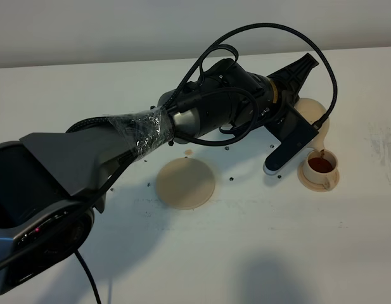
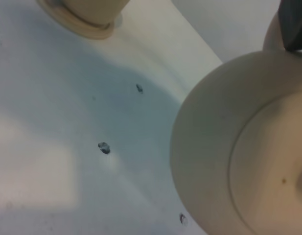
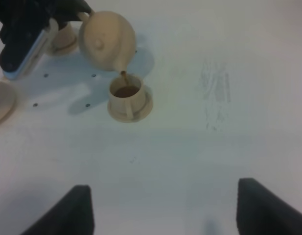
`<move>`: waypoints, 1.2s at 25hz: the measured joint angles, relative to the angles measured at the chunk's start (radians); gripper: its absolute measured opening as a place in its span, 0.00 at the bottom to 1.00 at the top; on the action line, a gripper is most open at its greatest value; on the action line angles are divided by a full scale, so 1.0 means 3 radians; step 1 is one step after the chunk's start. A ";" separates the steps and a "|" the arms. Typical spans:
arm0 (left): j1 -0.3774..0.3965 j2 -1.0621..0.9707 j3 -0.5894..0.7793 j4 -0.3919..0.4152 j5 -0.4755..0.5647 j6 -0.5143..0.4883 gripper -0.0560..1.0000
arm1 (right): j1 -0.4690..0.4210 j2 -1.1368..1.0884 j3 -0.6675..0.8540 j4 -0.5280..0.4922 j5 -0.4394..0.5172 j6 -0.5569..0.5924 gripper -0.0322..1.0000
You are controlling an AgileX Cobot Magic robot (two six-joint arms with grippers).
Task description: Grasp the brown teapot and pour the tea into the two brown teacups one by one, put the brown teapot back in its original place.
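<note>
The left gripper (image 3: 78, 9) seems clamped on the handle of the tilted brown teapot (image 3: 107, 40), tea streaming into one teacup (image 3: 127, 95); the right gripper (image 3: 165, 208) hangs spread apart above the counter (image 3: 214, 147)

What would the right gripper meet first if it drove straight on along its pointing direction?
Likely bare table: the open right gripper points at plain white surface. The teacup being filled and the brown teapot sit off that line. Depth unclear.

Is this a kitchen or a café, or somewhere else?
Probably a robot test bench, not a kitchen: a bare white table against a plain wall, a cabled robot arm, and only a small tea set, the brown teapot pouring into a teacup.
</note>
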 joint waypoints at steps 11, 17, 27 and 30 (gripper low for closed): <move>-0.0031 0.0000 0.0000 0.0003 -0.0011 0.0062 0.14 | 0.0000 0.0000 0.0000 0.0000 0.0000 0.0000 0.61; -0.0034 0.0000 0.0000 0.0007 -0.0011 0.0144 0.14 | 0.0000 0.0000 0.0000 0.0000 0.0000 0.0000 0.61; -0.0062 0.0000 0.0000 0.0007 -0.0014 0.0231 0.14 | 0.0000 0.0000 0.0000 0.0000 0.0000 0.0000 0.61; -0.0069 -0.0004 0.0000 0.0007 -0.0014 0.0284 0.14 | 0.0000 0.0000 0.0000 0.0000 0.0000 0.0000 0.61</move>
